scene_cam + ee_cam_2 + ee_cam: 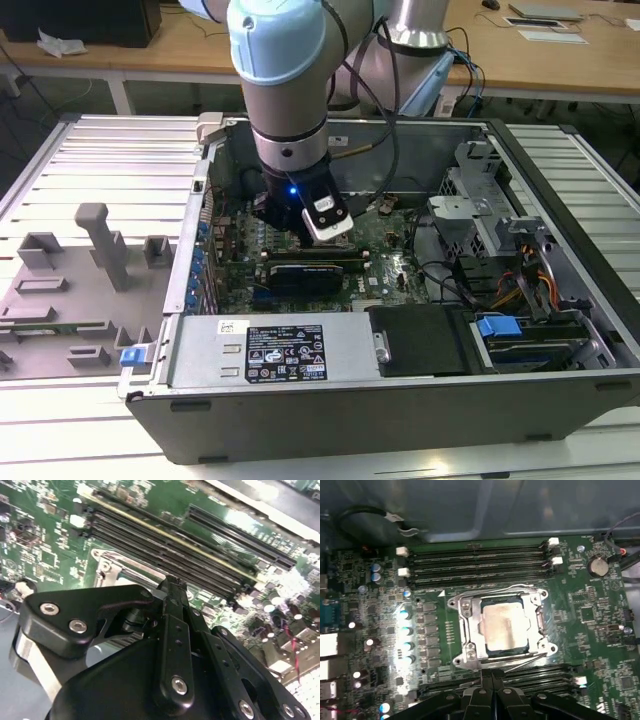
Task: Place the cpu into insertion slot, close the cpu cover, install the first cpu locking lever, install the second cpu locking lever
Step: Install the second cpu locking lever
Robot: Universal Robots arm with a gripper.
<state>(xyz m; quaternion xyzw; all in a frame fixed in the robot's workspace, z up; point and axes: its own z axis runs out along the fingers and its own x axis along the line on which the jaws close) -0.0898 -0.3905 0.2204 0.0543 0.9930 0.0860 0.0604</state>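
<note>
— How far had you got?

— The cpu (506,626) sat in the insertion slot (540,625), the cpu cover (470,630) lay shut over it, but the lever by the gripper looked not yet latched.

— And your gripper (491,676)?

— Jaws pinched together, empty, at six o'clock of the socket.

Pale beige-silver cpu (506,625), silvery cpu cover (470,630), green motherboard (600,615), black pincer (491,676).

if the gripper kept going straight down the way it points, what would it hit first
Most likely the green motherboard at the memory slots beside the cpu cover, which lies closed over the cpu. In the first wrist view the gripper, jaws together, sits at that edge; the height above it is unclear.
</note>
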